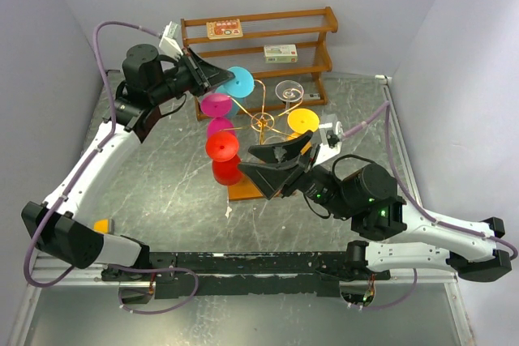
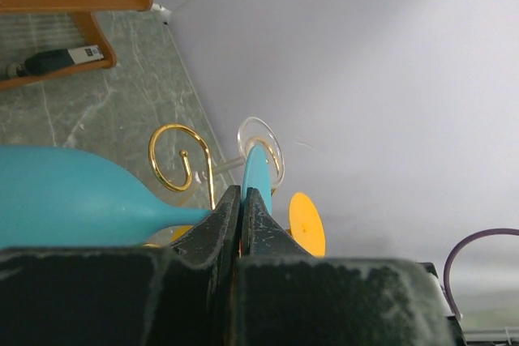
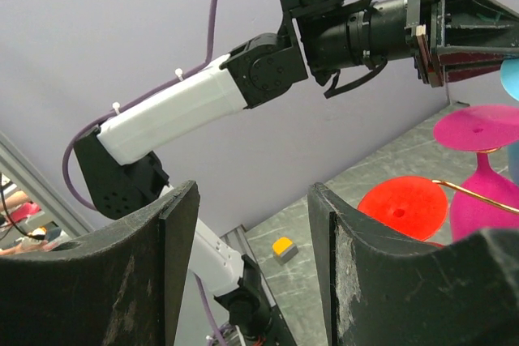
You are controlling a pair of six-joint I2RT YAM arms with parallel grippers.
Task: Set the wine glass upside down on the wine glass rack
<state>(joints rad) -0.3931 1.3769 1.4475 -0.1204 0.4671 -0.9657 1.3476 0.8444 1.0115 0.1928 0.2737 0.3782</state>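
Observation:
The gold wire wine glass rack [image 1: 262,121] stands mid-table on its wooden base [image 1: 246,191]. Pink [image 1: 215,105], red [image 1: 221,147], yellow [image 1: 302,121] and clear [image 1: 289,91] glasses hang on it upside down. My left gripper [image 1: 217,79] is shut on the stem of a blue wine glass [image 1: 238,83], held upside down at the rack's back left. In the left wrist view the gripper [image 2: 242,192] pinches the stem, with the blue bowl [image 2: 65,196] at the left and a gold scroll [image 2: 174,160] just beyond. My right gripper [image 1: 255,164] is open and empty beside the red glass [image 3: 403,207].
A brown wooden three-tier shelf [image 1: 259,34] with small boxes stands at the back. A small orange block [image 1: 103,224] lies near the left arm's base and also shows in the right wrist view [image 3: 282,247]. Grey walls close in both sides.

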